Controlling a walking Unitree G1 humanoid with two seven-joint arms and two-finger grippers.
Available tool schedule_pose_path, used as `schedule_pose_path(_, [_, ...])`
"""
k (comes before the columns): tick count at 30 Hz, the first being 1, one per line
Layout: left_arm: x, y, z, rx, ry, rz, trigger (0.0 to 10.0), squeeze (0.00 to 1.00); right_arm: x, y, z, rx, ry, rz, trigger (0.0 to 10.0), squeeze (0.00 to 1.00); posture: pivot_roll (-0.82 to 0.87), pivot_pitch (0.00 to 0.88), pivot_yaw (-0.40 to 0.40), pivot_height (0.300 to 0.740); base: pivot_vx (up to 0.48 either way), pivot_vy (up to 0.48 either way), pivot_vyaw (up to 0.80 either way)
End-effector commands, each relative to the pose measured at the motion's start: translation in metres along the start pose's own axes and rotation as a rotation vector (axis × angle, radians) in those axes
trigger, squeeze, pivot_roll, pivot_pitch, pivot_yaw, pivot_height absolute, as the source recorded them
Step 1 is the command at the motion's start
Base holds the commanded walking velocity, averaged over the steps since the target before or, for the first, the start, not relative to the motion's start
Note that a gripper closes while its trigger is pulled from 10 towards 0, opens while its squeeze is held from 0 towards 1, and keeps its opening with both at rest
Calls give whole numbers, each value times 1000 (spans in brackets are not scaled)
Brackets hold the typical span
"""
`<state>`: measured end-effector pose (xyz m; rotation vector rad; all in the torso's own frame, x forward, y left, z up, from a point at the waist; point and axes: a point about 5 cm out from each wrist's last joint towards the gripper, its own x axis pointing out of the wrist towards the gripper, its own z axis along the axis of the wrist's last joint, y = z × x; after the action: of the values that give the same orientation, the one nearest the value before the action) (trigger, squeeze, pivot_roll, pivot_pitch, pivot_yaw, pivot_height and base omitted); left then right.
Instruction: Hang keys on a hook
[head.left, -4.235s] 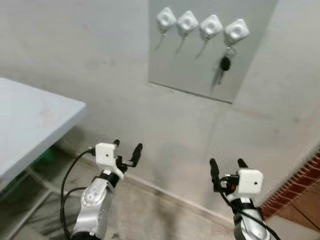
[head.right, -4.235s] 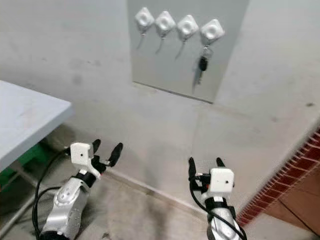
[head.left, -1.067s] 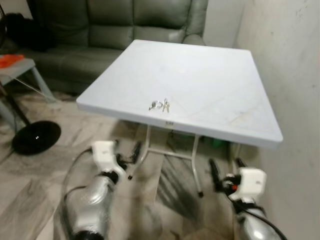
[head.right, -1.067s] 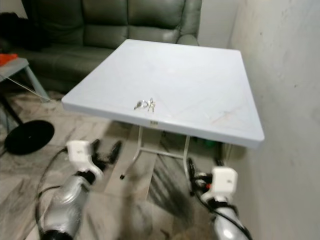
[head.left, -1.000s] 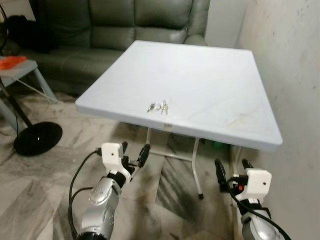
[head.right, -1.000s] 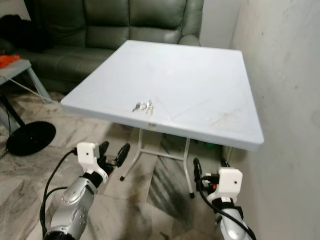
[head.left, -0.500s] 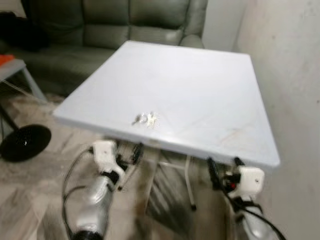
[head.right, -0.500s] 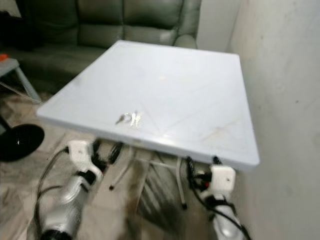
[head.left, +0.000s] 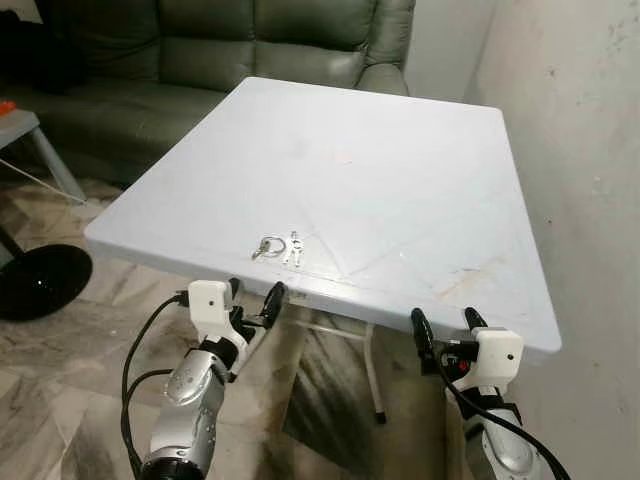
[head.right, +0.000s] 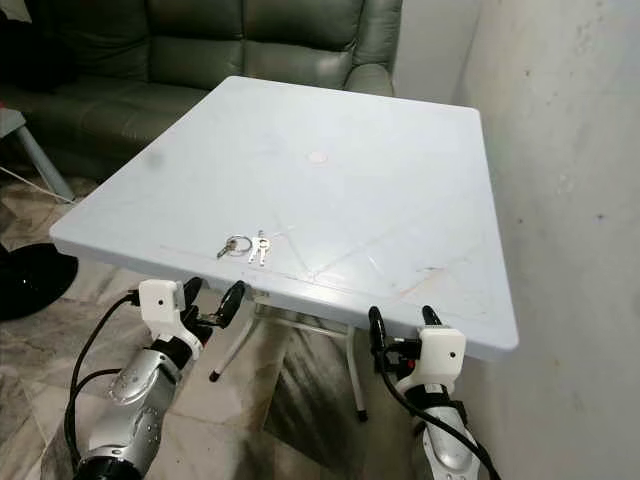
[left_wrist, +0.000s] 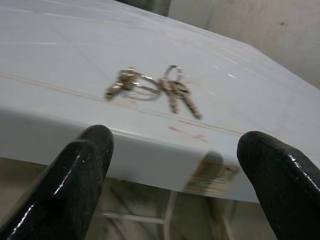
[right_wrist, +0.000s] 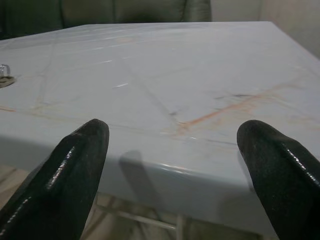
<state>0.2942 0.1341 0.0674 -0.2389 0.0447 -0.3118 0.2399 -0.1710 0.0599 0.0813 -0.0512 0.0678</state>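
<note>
A small bunch of silver keys (head.left: 279, 247) on a ring lies near the front edge of the white square table (head.left: 400, 170). From the left wrist the keys (left_wrist: 152, 89) lie just past the table edge, ahead of the fingers. My left gripper (head.left: 251, 300) is open, just in front of the table's front edge, near the keys. My right gripper (head.left: 445, 329) is open too, at the front edge near the table's right corner, with nothing between its fingers (right_wrist: 75, 170).
A dark green sofa (head.left: 200, 50) stands behind the table. A pale wall (head.left: 590, 180) runs along the right side. A black round stand base (head.left: 35, 280) sits on the marble floor at the left. The table's metal legs (head.left: 372, 370) show under its front edge.
The view has turned from the wall with hooks to the table and come closer. Both grippers now sit right at the table's front edge, still open.
</note>
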Motion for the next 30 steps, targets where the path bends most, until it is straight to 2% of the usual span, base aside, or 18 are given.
schedule_pose_path(1, [0,2,1,14,-1,11,10000,0,-1,-2,0,-6,1,2,10000,0,-35,48,-35,714,0,0,0])
schedule_pose_path(9, [-2,1,1,14,-15,13,10000,0,1,-3,2,-13,0,18,10000,0,-31,44,-46,714,0,0,0])
schedule_pose_path(15, [-2,0,-1,-24,-9,13,10000,0,1,-2,2,-15,1,26,10000,0,-31,41,-49,714,0,0,0])
schedule_pose_path(30, [-1,0,-2,-26,-2,4,10000,0,-1,-1,1,-9,3,24,10000,0,-39,43,-45,714,0,473,0])
